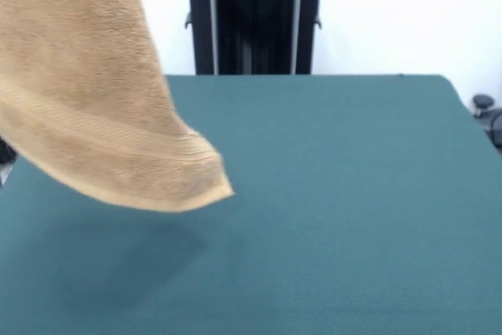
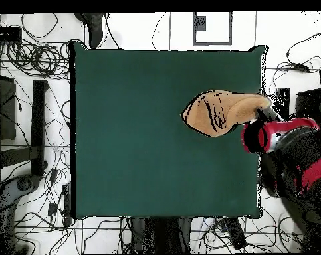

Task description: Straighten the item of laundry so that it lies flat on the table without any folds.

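Note:
The light orange-tan towel [image 1: 86, 107] hangs in the air at the left of the front view. Its banded hem is lowest, and it casts a shadow on the dark green table [image 1: 353, 194]. In the overhead view the towel [image 2: 219, 113] hangs bunched over the table's [image 2: 136, 133] right side. My gripper [image 2: 261, 110] is at the towel's right end, by the table's right edge, shut on the towel and holding it up. The red and black arm [image 2: 282, 136] mostly hides the gripper. The front view does not show the gripper.
The robot's black pedestal [image 1: 255, 21] stands at the table's far edge. Tangled cables [image 2: 30, 60] and dark equipment lie on the floor around the table.

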`<action>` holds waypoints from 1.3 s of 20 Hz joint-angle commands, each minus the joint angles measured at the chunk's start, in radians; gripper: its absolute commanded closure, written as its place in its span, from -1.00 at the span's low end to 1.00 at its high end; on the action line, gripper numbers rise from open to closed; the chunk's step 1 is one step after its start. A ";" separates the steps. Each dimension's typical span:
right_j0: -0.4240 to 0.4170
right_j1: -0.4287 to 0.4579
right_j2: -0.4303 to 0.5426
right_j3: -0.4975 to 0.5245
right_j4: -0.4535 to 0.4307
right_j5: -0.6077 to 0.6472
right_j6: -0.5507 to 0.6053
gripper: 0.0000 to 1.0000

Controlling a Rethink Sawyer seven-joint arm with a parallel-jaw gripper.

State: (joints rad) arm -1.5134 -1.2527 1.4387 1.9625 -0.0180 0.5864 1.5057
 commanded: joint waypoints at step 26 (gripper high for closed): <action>0.199 -0.073 -0.340 -0.036 -0.198 0.330 0.134 1.00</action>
State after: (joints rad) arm -1.3627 -1.4553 1.2230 2.0321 -0.1385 0.7514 1.6804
